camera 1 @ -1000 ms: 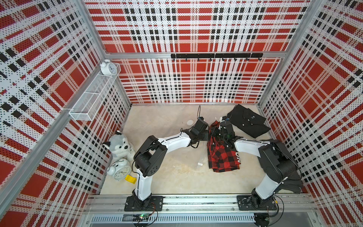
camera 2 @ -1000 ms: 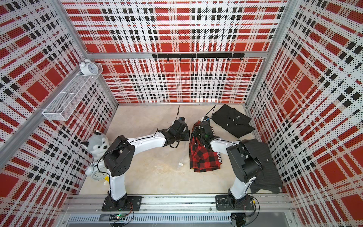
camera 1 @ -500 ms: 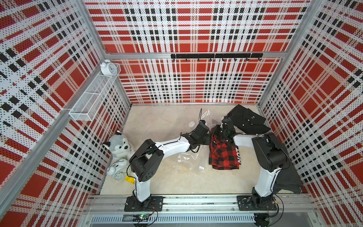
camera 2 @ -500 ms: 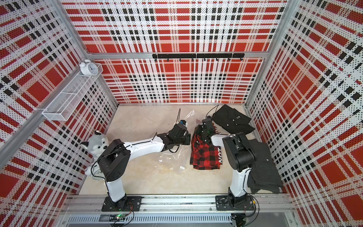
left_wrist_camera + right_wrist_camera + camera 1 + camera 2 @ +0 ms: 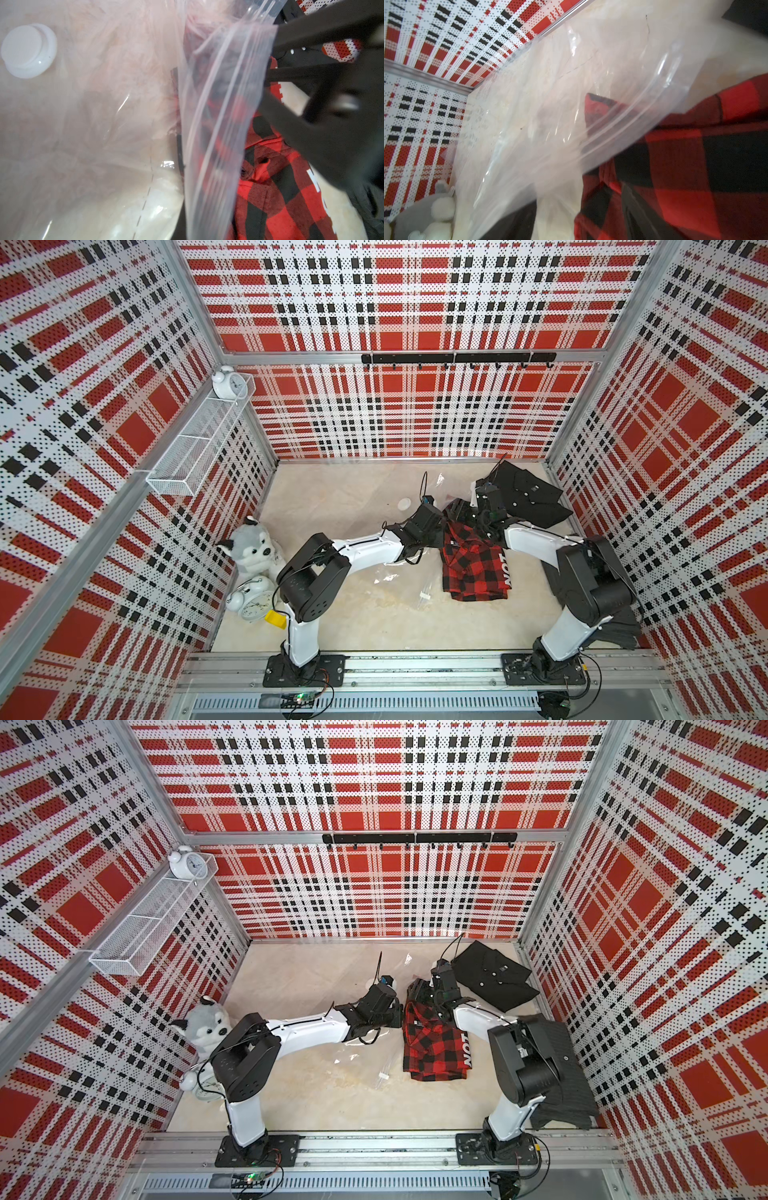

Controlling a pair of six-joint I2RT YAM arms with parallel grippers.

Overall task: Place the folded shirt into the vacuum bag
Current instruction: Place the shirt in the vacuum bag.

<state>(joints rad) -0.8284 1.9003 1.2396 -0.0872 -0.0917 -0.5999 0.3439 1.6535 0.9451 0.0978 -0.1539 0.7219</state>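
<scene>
though faint from above, vacuum bag [image 5: 218, 104] overlaps shirt [image 5: 280, 197] in both wrist views.

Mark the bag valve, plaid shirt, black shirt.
bag valve [image 5: 29, 49], left wrist view, centre of cap
plaid shirt [image 5: 469, 572], in a top view, mid-fabric
black shirt [image 5: 528, 495], in a top view, middle of front

Two clocks [image 5: 227, 383] [image 5: 252, 600], one bag [image 5: 104, 124], one husky [image 5: 253, 545]

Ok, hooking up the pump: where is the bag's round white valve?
In a top view the round white plastic valve lies left of the red-and-black checked shirt and farther back.
</scene>
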